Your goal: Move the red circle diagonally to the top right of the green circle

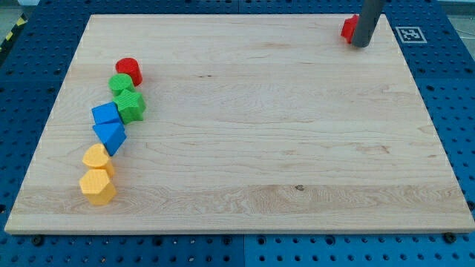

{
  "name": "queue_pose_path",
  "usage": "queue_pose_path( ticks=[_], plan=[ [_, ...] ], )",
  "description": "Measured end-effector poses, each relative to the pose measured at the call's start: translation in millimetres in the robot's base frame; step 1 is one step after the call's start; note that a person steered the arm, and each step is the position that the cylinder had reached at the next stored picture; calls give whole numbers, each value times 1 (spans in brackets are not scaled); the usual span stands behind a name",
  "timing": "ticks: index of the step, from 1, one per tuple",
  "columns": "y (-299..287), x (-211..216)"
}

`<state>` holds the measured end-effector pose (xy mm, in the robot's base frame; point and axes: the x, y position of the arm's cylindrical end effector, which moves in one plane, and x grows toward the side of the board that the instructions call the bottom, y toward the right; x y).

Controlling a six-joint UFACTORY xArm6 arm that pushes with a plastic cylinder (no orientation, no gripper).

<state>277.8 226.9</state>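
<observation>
At the upper right of the frame, a second red block (347,28) is mostly hidden behind the dark rod (367,21), so its shape cannot be made out. The rod's upper part is cut off by the top edge of the frame. At the upper left, the red circle is partly covered by the green circle touching it.

Two red blocks (128,70) (347,28), two green (122,83) (131,106), two blue (105,113) (110,136), two yellow (96,158) (98,186).
</observation>
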Motion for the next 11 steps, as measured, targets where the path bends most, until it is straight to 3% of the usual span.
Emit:
queue_pose_path(
  ticks=[2,3,7,8,9,11],
  plan=[
    [0,24],
    [-78,49],
    [-513,52],
    [-530,85],
    [-507,116],
    [-382,65]
  ],
)
